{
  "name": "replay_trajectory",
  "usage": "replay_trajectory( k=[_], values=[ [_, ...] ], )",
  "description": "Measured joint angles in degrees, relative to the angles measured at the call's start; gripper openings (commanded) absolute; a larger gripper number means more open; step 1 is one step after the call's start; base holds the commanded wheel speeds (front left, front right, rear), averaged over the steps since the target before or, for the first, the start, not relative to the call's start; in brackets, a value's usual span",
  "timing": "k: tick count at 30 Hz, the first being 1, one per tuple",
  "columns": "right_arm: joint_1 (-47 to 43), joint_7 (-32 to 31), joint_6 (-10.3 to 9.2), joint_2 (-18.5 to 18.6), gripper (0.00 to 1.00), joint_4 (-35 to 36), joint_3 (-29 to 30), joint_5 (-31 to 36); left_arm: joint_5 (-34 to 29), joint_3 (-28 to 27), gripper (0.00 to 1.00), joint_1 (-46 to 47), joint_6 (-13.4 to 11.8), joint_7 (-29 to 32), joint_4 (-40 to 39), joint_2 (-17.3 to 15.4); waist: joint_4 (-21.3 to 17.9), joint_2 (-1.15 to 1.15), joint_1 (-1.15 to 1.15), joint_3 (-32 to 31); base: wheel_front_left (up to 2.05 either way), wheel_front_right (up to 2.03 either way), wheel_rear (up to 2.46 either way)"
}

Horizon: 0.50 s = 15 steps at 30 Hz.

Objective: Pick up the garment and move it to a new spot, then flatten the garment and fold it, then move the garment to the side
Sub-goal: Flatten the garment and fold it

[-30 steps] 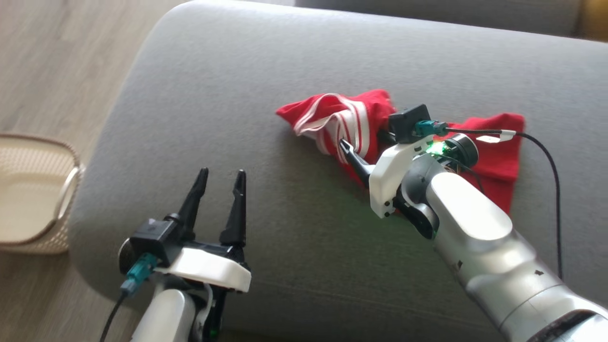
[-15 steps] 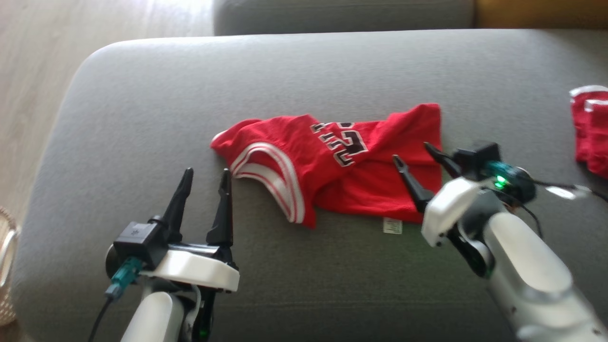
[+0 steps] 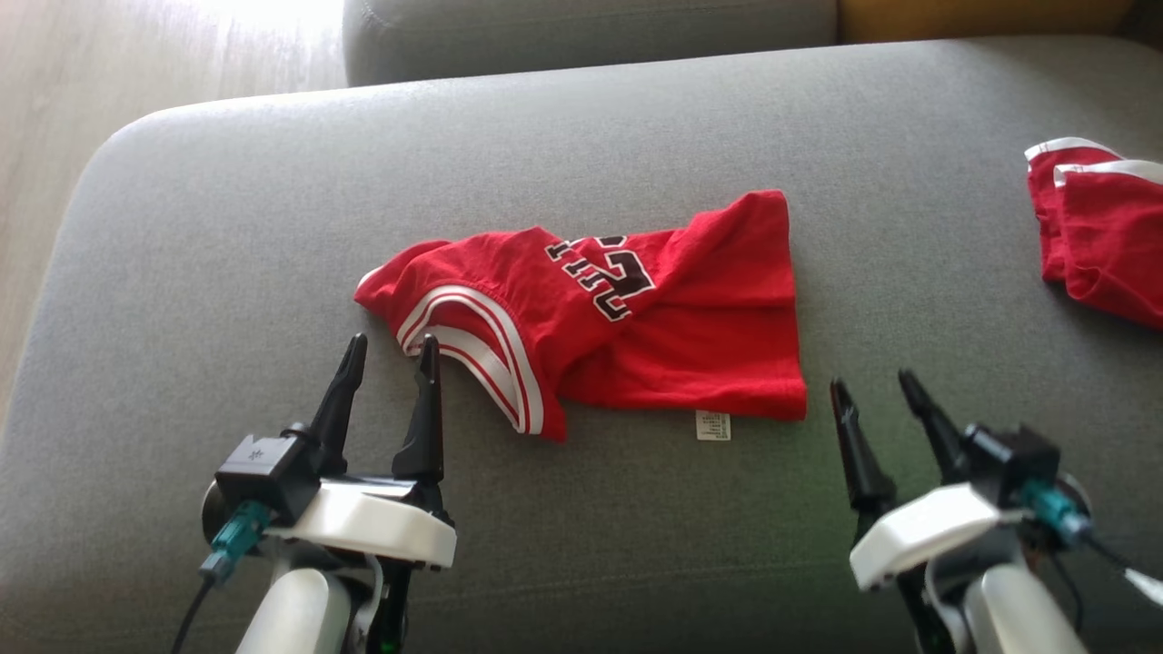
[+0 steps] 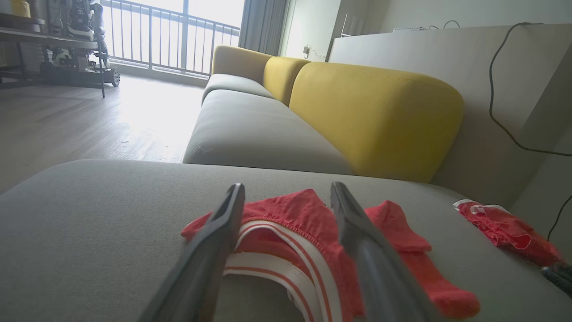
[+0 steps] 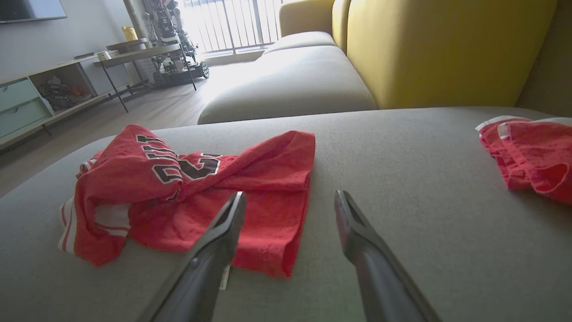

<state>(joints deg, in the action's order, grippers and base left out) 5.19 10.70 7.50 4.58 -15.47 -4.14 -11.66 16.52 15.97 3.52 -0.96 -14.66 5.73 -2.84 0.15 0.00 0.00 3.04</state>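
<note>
From my head, I am seeing the red jersey (image 3: 636,336) lying crumpled on the grey sofa cushion (image 3: 581,136), about the middle of it. Its long axis is running across the view, left to right. The striped white-and-red trim end is pointing to my left and the plain hem end to my right. The dark number is sitting tilted on top, and a white label (image 3: 713,424) is poking out from the near edge. My left gripper (image 3: 392,341) is standing with its fingers spread wide, its tips just beside the striped trim. I cannot tell whether they are touching it. My right gripper (image 3: 869,379) is also gaping wide and holding nothing, near the hem corner but apart from it. A second red garment (image 3: 1104,236) is lying well apart at the far right.

Along my left fingers, the left gripper (image 4: 288,185) is showing wide-open jaws with nothing in them. The jersey (image 4: 295,214) is lying just beyond, its striped trim facing me between the fingers. A yellow backrest (image 4: 375,116) is rising behind.

Along my right fingers, the right gripper (image 5: 289,193) is likewise spread wide. The jersey (image 5: 201,201) is stretching away to the left of that view, with its hem end nearest my left finger.
</note>
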Motion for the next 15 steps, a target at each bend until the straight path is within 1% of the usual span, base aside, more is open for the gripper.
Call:
replay_trajectory(
  k=[3,12,15],
  values=[
    [-2.5,0.0,0.00,-0.9,1.00,0.9,0.4,1.2,0.3,0.1,1.00,0.0,0.0,0.0,0.0,0.0,-0.4,0.00,0.00,0.3,0.00,0.00,0.00],
    [-2.3,-0.6,0.00,-1.2,1.00,2.9,2.5,2.7,1.1,0.8,1.00,0.0,-0.1,0.0,0.1,0.0,0.0,0.00,0.00,1.1,0.00,0.00,0.00],
    [-2.1,-0.6,0.00,-1.3,1.00,3.6,2.4,3.1,1.9,2.2,1.00,0.1,0.0,0.0,1.0,0.0,0.1,0.00,0.00,2.1,0.00,0.00,0.00]
  ],
)
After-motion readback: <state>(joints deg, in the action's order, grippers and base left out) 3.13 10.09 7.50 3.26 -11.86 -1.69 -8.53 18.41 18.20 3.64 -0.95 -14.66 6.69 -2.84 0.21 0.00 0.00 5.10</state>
